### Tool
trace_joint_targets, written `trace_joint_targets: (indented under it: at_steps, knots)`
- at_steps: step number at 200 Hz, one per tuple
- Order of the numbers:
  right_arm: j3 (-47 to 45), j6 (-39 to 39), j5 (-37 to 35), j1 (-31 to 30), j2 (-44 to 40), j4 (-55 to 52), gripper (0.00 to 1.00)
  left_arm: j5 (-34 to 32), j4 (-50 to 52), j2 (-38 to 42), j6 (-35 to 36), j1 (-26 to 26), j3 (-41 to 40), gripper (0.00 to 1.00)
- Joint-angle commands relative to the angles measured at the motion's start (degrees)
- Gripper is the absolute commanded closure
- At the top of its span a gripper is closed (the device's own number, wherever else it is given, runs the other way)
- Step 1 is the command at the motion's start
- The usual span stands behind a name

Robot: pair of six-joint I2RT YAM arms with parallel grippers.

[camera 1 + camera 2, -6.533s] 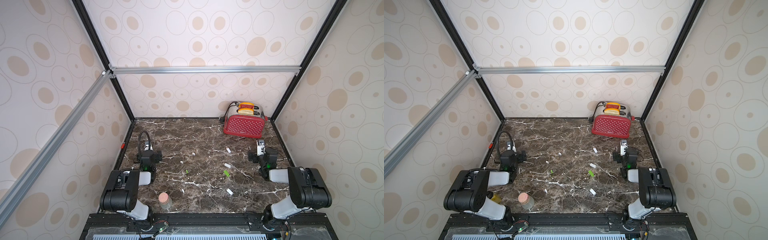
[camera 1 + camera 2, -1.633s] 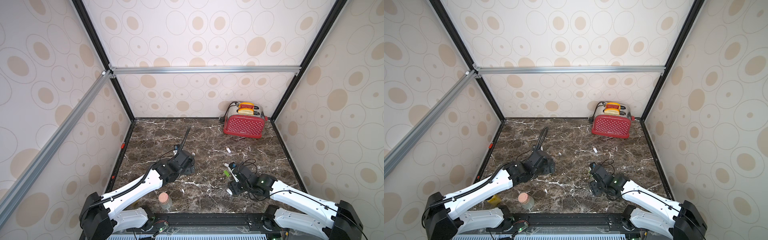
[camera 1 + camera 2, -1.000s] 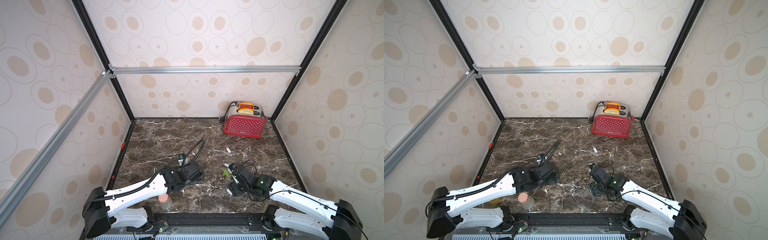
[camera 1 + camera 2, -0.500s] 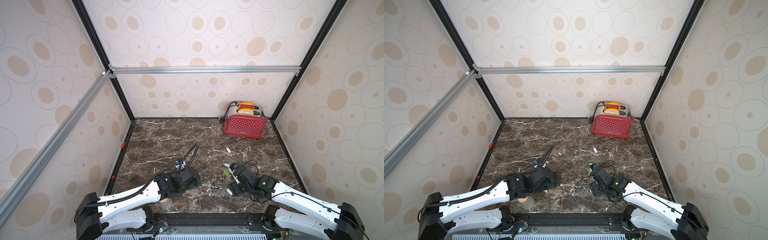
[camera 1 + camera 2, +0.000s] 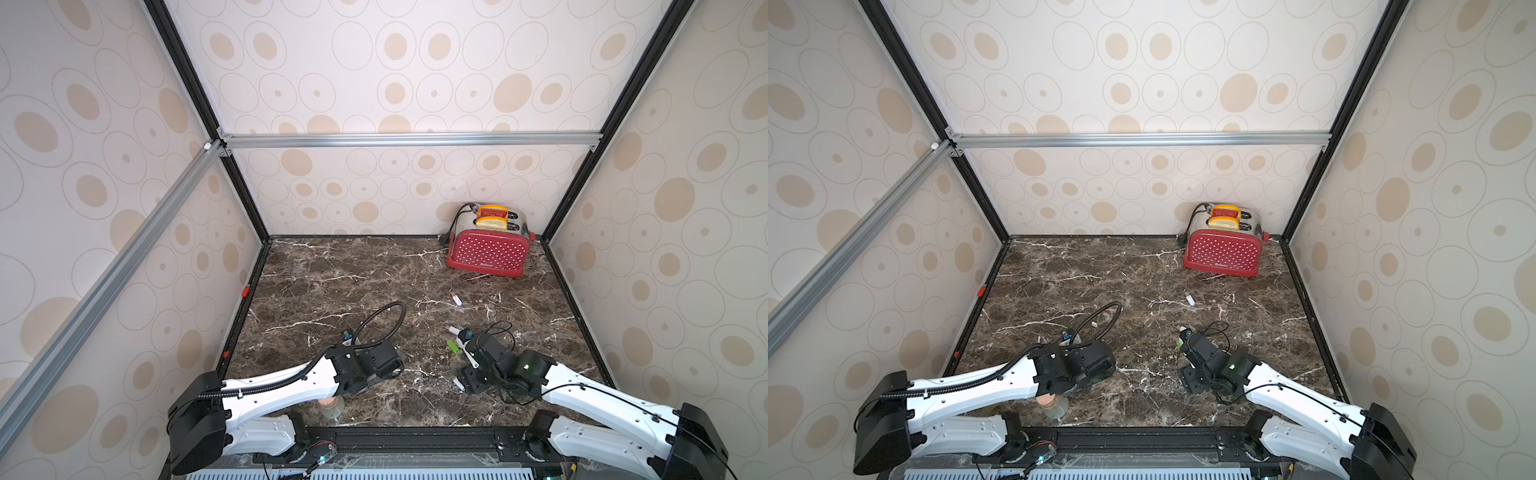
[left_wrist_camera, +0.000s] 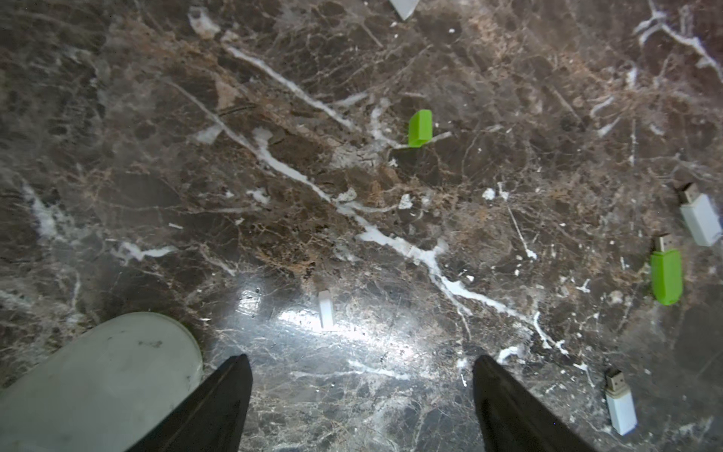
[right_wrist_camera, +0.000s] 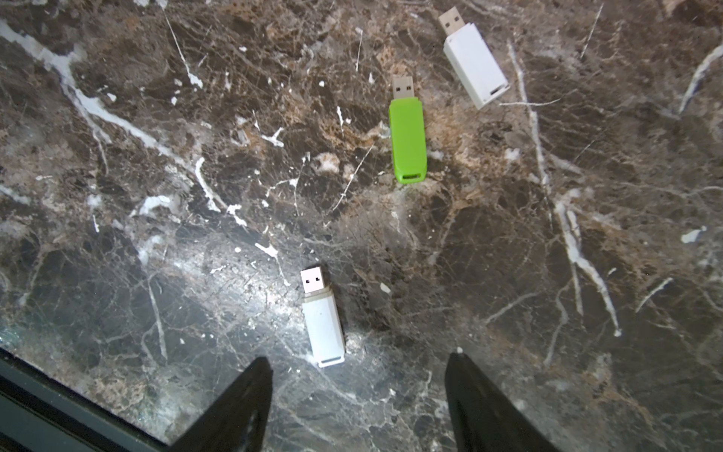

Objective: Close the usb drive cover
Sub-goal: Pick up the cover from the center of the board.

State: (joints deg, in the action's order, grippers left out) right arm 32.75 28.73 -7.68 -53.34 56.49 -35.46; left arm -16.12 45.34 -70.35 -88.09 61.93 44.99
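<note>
Nearest the right gripper [image 7: 358,358], whose black fingers [image 7: 234,407] are spread wide with nothing between them, a white USB drive [image 7: 322,319] is seen lying flat on the marble tabletop [image 7: 587,235]. It is just ahead of the fingertips and nearer one finger than the other. Its cover is off, and the bare metal plug is pointed away from the gripper (two small square holes can be made out in it). Farther ahead a green USB drive [image 7: 408,141] is laid the same way, also uncapped. Beyond that and off to one side a second white USB drive [image 7: 474,64] is set at a slant, its plug exposed too. None of the three is touched by another.

The left gripper [image 6: 360,358] is likewise held open and empty over the tabletop. A small white cap [image 6: 325,309] is found just ahead of its fingertips, at the edge of a patch of glare. A green cap [image 6: 420,128] is seen farther ahead, well apart from the white one. A pale jar [image 6: 98,383] is seen close beside one finger. The drives are placed well off to one side of this gripper.

Far beyond the right gripper, a red toaster [image 5: 488,251] is stood against the back wall, with slices showing in its slots.
</note>
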Motion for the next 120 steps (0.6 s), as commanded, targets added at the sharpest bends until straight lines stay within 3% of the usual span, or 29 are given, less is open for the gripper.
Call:
trace_joint_targets:
  at_steps: [1, 44, 120]
  knots:
    - [-0.78, 0.77, 0.31, -0.45, 0.27, -0.06, 0.26, 0.39, 0.83, -1.5, -3.7, 0.51, 1.09, 0.1]
    - [-1.23, 0.99, 0.53, -0.64, 0.0, 0.11, 0.26, 3.08, -0.97, -6.05, -4.83, 0.5, 1.1, 0.1]
    - [-1.51, 1.07, 0.83, -1.07, -0.01, 0.27, 0.26, 2.15, -2.8, -6.19, -9.84, 0.48, -2.49, 0.15]
